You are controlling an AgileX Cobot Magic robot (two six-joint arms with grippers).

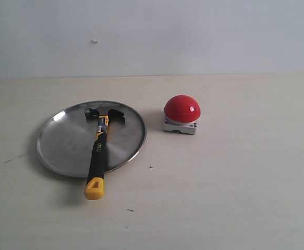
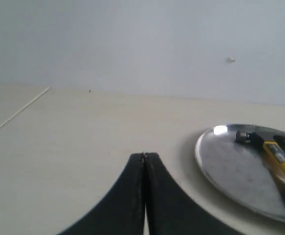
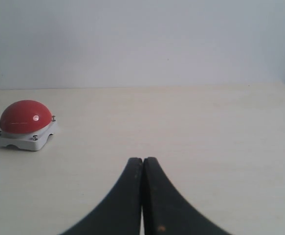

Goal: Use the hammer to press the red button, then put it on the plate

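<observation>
The hammer [image 1: 99, 146] lies across the silver plate [image 1: 63, 140], its dark head near the plate's far side and its yellow handle end [image 1: 94, 188] sticking out over the near rim onto the table. The red button [image 1: 182, 108] sits on its white-grey base to the right of the plate. Neither arm shows in the exterior view. My left gripper [image 2: 144, 155] is shut and empty, well above bare table, with the plate [image 2: 230, 166] and hammer [image 2: 274, 154] off to one side. My right gripper [image 3: 142, 159] is shut and empty too, well apart from the red button [image 3: 25, 117].
The pale wooden tabletop [image 1: 235, 198] runs back to a plain white wall [image 1: 152, 36]. A few small dark specks [image 1: 130, 210] mark the table in front of the plate. A seam line [image 2: 17, 112] crosses the table in the left wrist view.
</observation>
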